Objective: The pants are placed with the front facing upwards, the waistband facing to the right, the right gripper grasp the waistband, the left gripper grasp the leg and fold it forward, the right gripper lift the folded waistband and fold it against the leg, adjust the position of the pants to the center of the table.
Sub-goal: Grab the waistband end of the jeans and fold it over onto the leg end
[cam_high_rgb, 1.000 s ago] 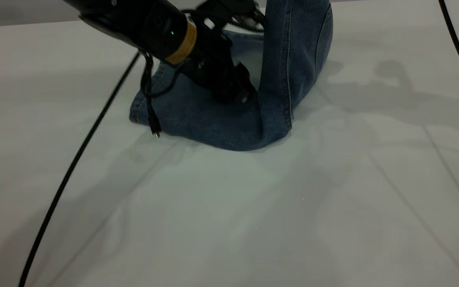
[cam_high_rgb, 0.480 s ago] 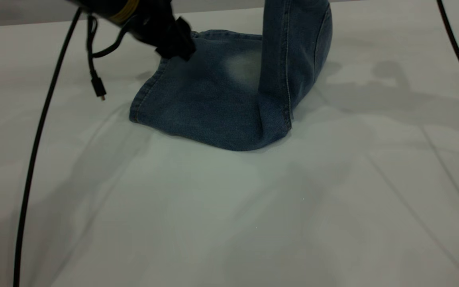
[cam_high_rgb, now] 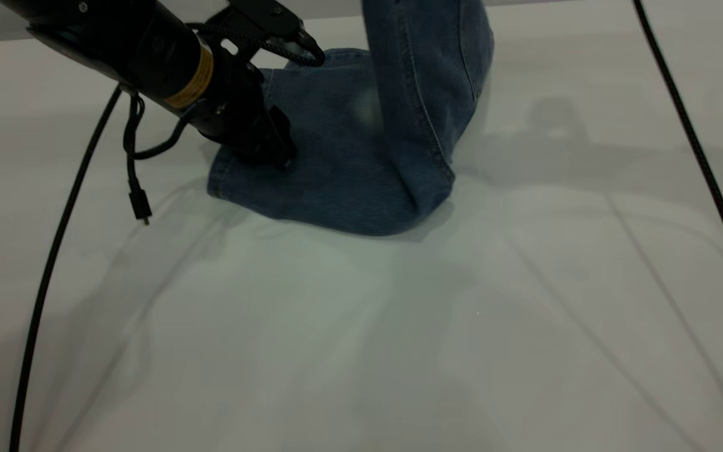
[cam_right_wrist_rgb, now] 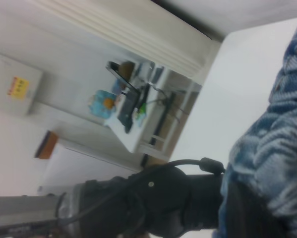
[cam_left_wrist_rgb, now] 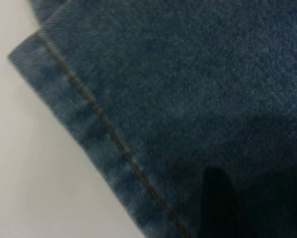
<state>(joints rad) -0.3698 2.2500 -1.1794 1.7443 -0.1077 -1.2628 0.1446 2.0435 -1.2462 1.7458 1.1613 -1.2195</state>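
Denim fills most of what we can study: the pants [cam_high_rgb: 349, 182] lie partly flat on the table [cam_high_rgb: 399, 351], with the folded leg [cam_high_rgb: 311, 157] spread toward the exterior view's left and the other end hoisted straight up out of the top of that view. What holds that raised end is cut off there, so the right gripper never appears in the exterior view. In the right wrist view we see gathered, ruffled denim, the waistband [cam_right_wrist_rgb: 272, 148], bunched close to the camera, and the right claw is nearly shut, most likely clamped on it.

We see the left gripper [cam_high_rgb: 273, 154] pressed down on the flat leg near its hem, at the left edge of the cloth. Its wrist view shows only one dark fingertip [cam_left_wrist_rgb: 216, 198] against the fabric, but that claw is a little over half open.

The cloth is mid-blue with a tan-stitched hem [cam_left_wrist_rgb: 93, 129] and a pale faded patch [cam_high_rgb: 364, 107] beside the raised part. Black cables hang above the table.
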